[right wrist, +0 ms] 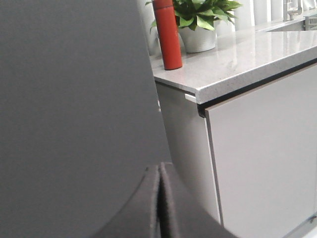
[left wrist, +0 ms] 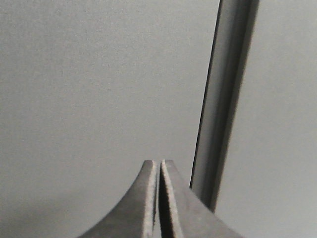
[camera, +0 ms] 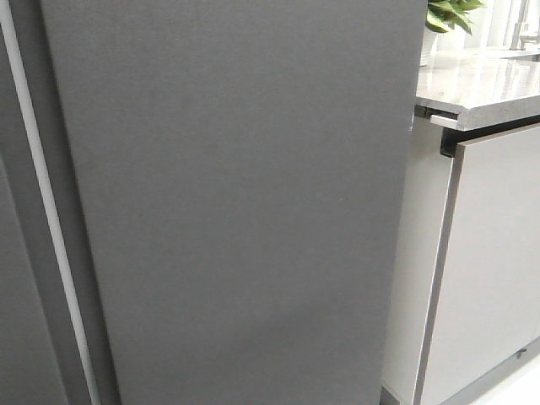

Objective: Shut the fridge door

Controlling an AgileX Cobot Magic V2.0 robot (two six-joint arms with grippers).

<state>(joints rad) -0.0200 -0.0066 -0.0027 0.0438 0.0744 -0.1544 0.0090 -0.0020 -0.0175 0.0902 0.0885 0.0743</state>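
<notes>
The fridge door (camera: 236,202) is a tall matte dark-grey slab that fills most of the front view; only its outer face shows, and its inner lining and bins are hidden. A white seal strip (camera: 46,219) runs down along its left edge. The door also shows in the right wrist view (right wrist: 74,99). My left gripper (left wrist: 159,164) is shut and empty, its tips close to a flat grey panel (left wrist: 89,89) beside a vertical seam (left wrist: 223,109). My right gripper (right wrist: 159,167) is shut and empty, its tips close to the door's outer face near its right edge. Neither gripper shows in the front view.
Another plain dark-grey panel (camera: 17,321) lies left of the seal. Right of the door stand glossy light-grey cabinet doors (camera: 498,270) under a speckled countertop (camera: 481,84). A red bottle (right wrist: 167,34) and a potted plant (right wrist: 198,25) stand on the counter.
</notes>
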